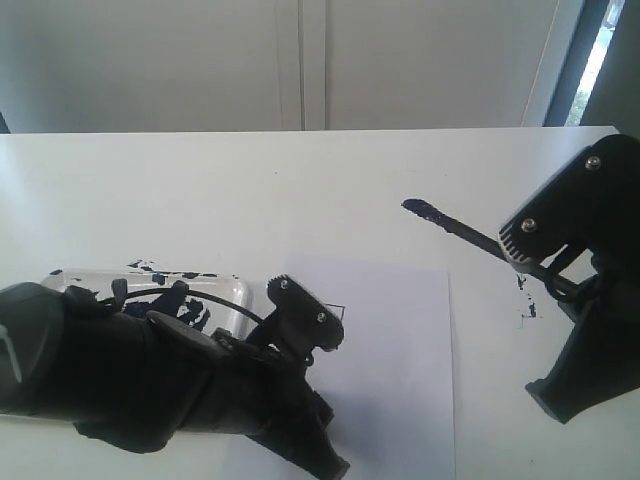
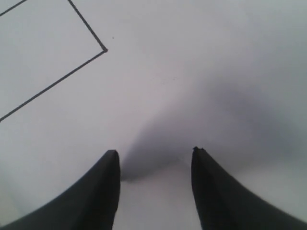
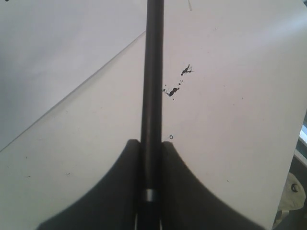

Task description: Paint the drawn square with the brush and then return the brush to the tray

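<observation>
My right gripper (image 3: 151, 142) is shut on the thin black brush (image 3: 153, 72), with the silver band (image 3: 150, 195) between its fingers. In the exterior view the brush (image 1: 470, 234) sticks out leftward from the right gripper (image 1: 545, 268). Its dark painted tip (image 1: 425, 211) hangs over bare table just past the paper's far right corner. My left gripper (image 2: 154, 153) stands open and empty, low over the paper beside the drawn square (image 2: 48, 48), whose visible inside is white. The clear paint-smeared tray (image 1: 225, 285) lies at the left, mostly hidden by the left arm.
The white paper sheet (image 1: 400, 350) lies at the middle front of the white table (image 1: 250, 190). Dark paint specks (image 1: 525, 300) mark the table right of the paper, beside the brush shaft in the right wrist view (image 3: 175, 88). The left arm (image 1: 150, 380) covers the paper's left part.
</observation>
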Controlling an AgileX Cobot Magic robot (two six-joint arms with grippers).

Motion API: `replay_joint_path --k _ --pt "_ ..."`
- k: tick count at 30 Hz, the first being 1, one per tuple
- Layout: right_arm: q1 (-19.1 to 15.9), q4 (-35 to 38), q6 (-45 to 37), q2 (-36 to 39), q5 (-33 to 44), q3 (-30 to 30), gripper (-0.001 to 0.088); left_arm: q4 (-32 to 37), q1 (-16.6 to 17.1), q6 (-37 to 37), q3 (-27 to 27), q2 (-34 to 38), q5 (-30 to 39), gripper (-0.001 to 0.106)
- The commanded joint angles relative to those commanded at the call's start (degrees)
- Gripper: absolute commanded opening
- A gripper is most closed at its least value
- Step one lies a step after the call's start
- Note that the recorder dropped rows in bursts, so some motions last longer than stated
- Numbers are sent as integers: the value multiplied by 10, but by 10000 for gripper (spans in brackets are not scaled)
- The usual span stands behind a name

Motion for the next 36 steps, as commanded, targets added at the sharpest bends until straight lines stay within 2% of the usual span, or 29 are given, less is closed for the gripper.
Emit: replay_joint_path --k 9,14,19,27,31,33,36 --pt "0 0 -1 0 0 0 0 0 0 109 0 0 -5 513" --pt "0 0 -1 0 0 0 0 0 0 136 0 0 -39 423" --pt "0 0 -1 0 0 0 0 0 0 58 0 -38 -95 447" --pt "0 0 -1 0 0 0 0 0 0 33 0 -142 -66 485" --pt "0 0 -1 0 0 0 0 0 0 -83 0 -164 -52 483" --pt "0 0 -1 0 0 0 0 0 0 -111 0 -163 -20 483" --pt "0 0 -1 0 0 0 0 0 -5 -127 0 -153 -14 483"
